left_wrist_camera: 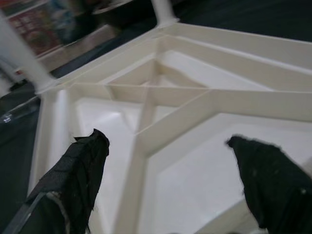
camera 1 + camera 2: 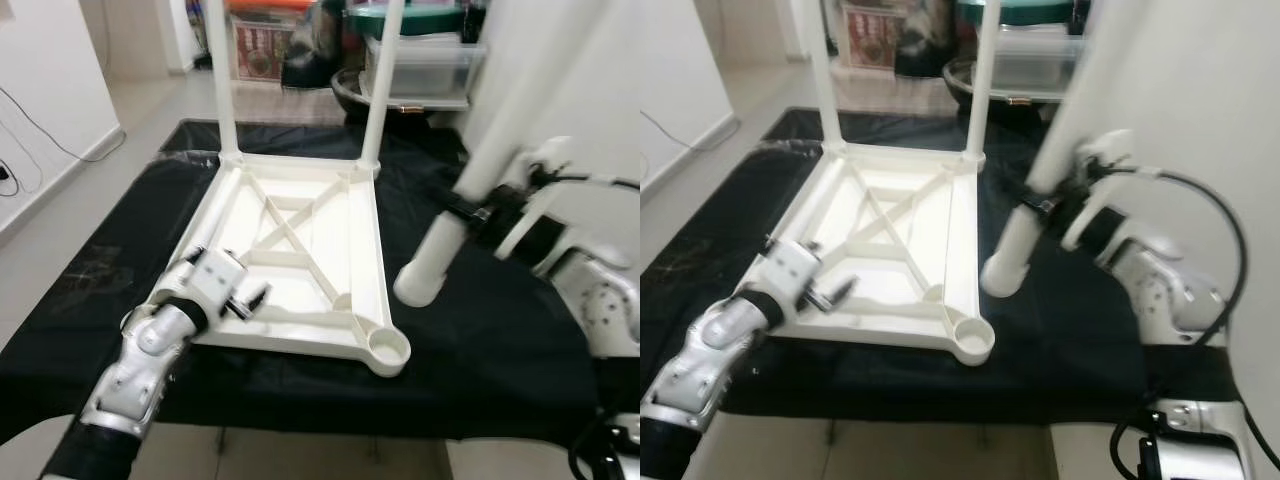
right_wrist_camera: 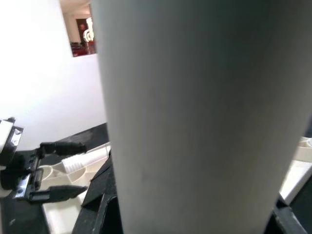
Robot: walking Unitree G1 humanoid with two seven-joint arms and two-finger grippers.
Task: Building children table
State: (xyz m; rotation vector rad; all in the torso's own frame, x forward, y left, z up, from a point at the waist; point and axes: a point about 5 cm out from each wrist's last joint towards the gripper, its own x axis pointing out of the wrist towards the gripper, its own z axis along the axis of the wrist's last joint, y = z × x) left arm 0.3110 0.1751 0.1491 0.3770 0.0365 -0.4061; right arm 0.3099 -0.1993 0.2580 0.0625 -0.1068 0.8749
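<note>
Black cloth (image 2: 480, 330) covered the work surface, with storage bins (image 2: 420, 60) crowded at the far end of the room and pale floor (image 2: 60, 230) off to the left. On the cloth lay the white tabletop (image 2: 300, 260), turned underside up so its crossed ribs showed. Two legs (image 2: 222, 75) stood upright in its far corners, and an empty round socket (image 2: 388, 347) sat at its near right corner.

From the near left, the left arm reached forward with a bent wrist. The left gripper (image 2: 250, 298) hovered over the tabletop's near left part, its two black fingers (image 1: 80, 170) spread apart with nothing between them.

On the right, the right arm was bent in from the side, and the right gripper (image 2: 478, 212) was clamped around a third leg (image 2: 470, 185). That leg slanted, with its lower end above the cloth just right of the tabletop.
</note>
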